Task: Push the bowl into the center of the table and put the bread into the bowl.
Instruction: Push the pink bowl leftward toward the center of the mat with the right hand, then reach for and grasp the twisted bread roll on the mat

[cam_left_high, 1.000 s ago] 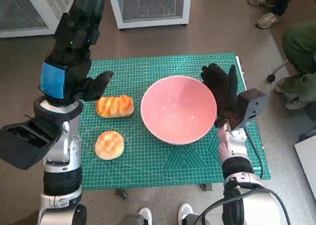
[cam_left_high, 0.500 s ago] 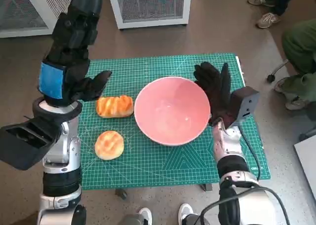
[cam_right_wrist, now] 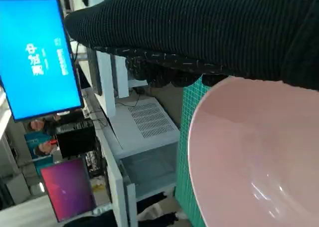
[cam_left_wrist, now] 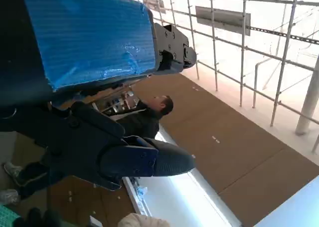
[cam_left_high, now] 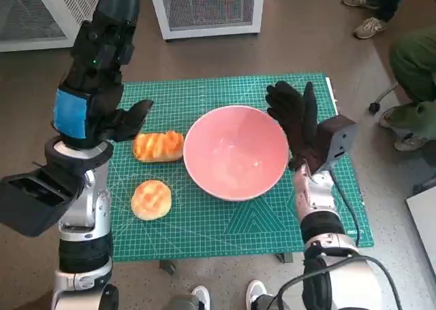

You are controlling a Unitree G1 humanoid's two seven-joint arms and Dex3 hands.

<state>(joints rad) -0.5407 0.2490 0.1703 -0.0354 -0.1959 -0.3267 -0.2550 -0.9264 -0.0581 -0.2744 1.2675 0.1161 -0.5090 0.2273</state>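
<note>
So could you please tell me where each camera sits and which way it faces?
Head view: steeply down at the mat, bowl and two breads; both forearms and hands show.
Left wrist view: behind the left hand, facing up at scaffolding; a person shows.
Right wrist view: behind the right hand, facing the bowl.
Head and right wrist views share bowl, mat and glove.

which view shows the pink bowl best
The head view: the whole pink bowl shows on the green mat, right hand against its rim. The right wrist view shows only part of its rim and inside, close up. The left wrist view shows none of it.
</note>
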